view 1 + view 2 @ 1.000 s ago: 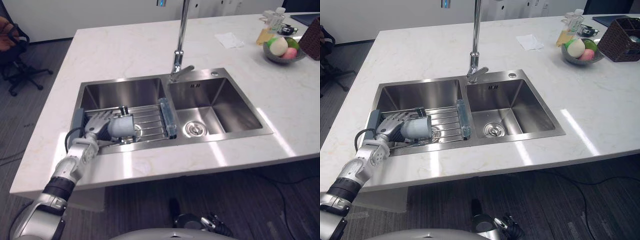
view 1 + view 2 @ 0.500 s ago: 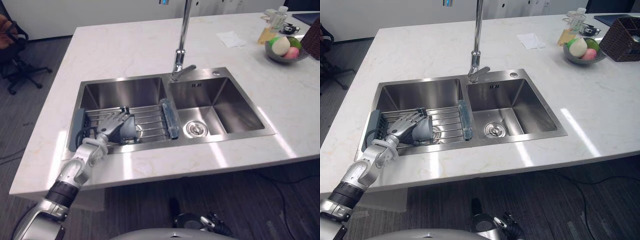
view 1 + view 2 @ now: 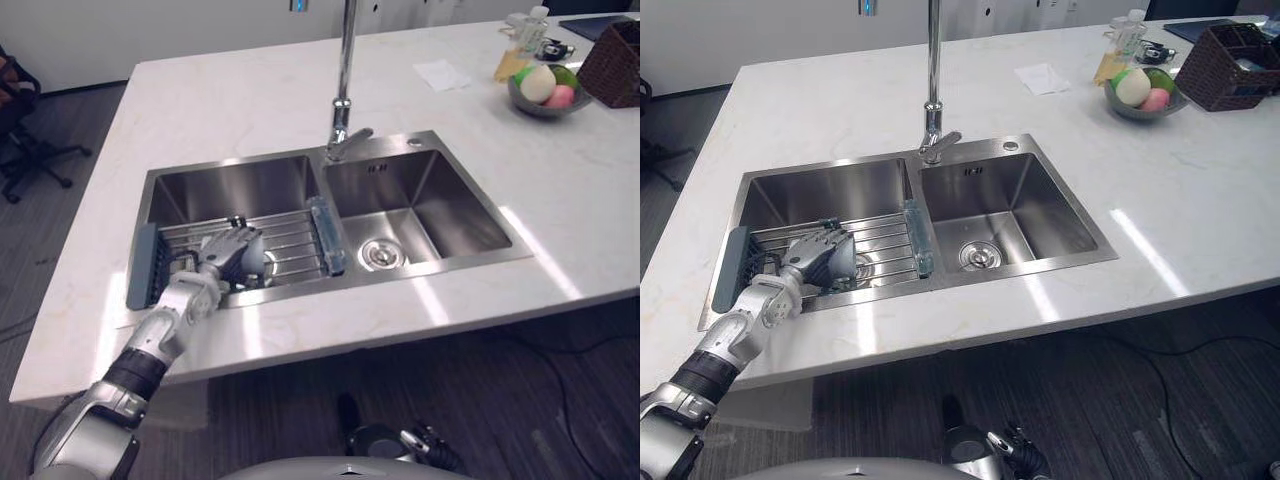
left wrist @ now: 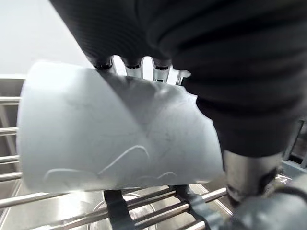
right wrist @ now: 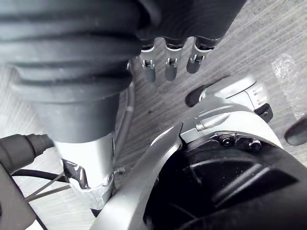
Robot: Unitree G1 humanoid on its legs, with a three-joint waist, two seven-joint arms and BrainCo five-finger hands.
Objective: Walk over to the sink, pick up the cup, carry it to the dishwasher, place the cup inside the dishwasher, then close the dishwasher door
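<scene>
My left hand [image 3: 220, 252] has its fingers spread open at the cup [image 4: 110, 129], which lies on its side on the rack [image 3: 295, 240] near the front-left corner of the sink [image 3: 240, 190]. My right hand [image 5: 72, 48] hangs above the floor [image 5: 268, 28].

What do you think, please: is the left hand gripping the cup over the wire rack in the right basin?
No: the left hand is open at the cup over the wire rack in the left basin, as the left eye view shows.
</scene>
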